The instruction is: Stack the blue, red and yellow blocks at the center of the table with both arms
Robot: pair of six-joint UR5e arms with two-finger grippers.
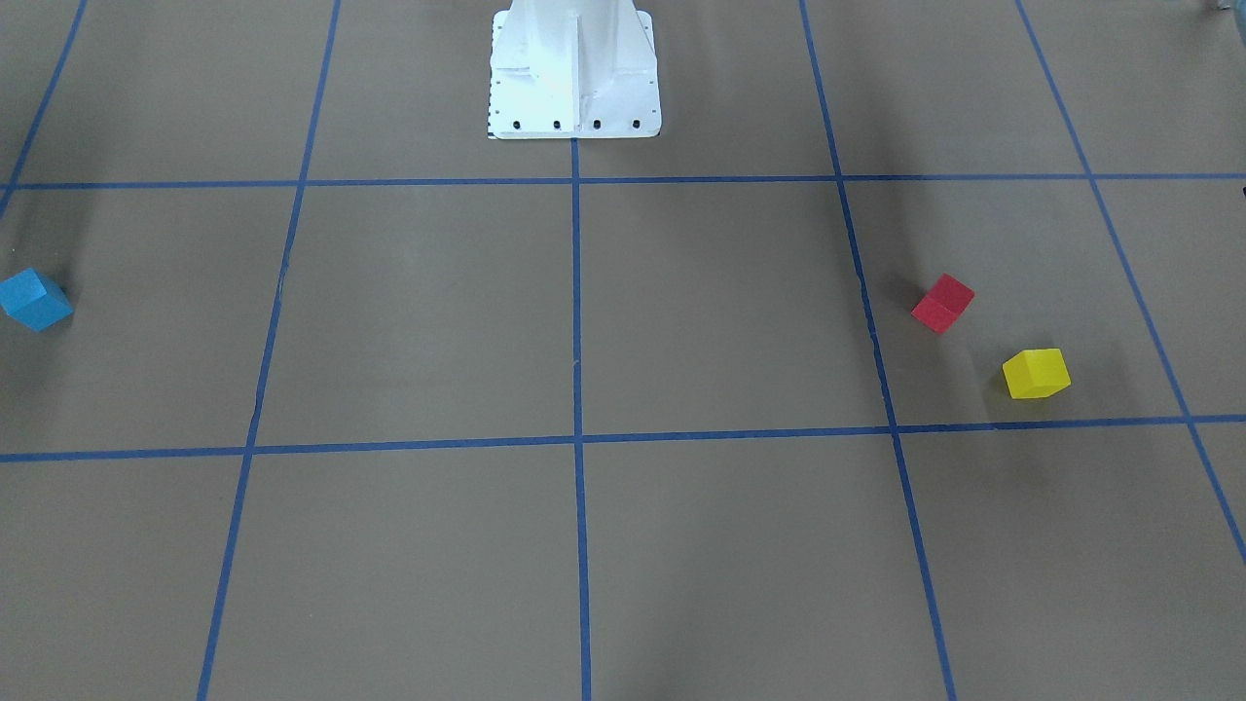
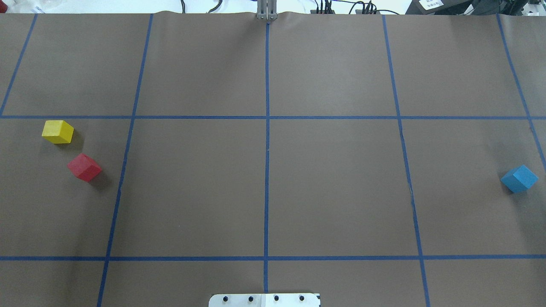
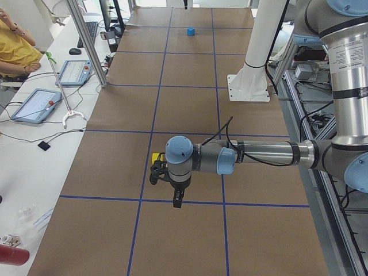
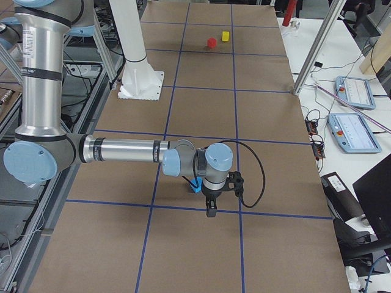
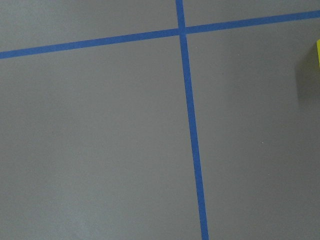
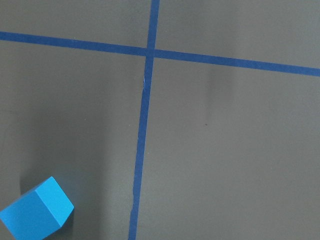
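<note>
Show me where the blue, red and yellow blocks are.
blue block (image 2: 519, 178), overhead exterior view, middle of the cube
red block (image 2: 84, 167), overhead exterior view, middle of the cube
yellow block (image 2: 57, 131), overhead exterior view, middle of the cube

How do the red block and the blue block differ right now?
The red block lies on the robot's left side; the blue block lies far on its right. The red block has the yellow block close by; the blue block stands alone. Both are cubes flat on the table, away from centre.
</note>
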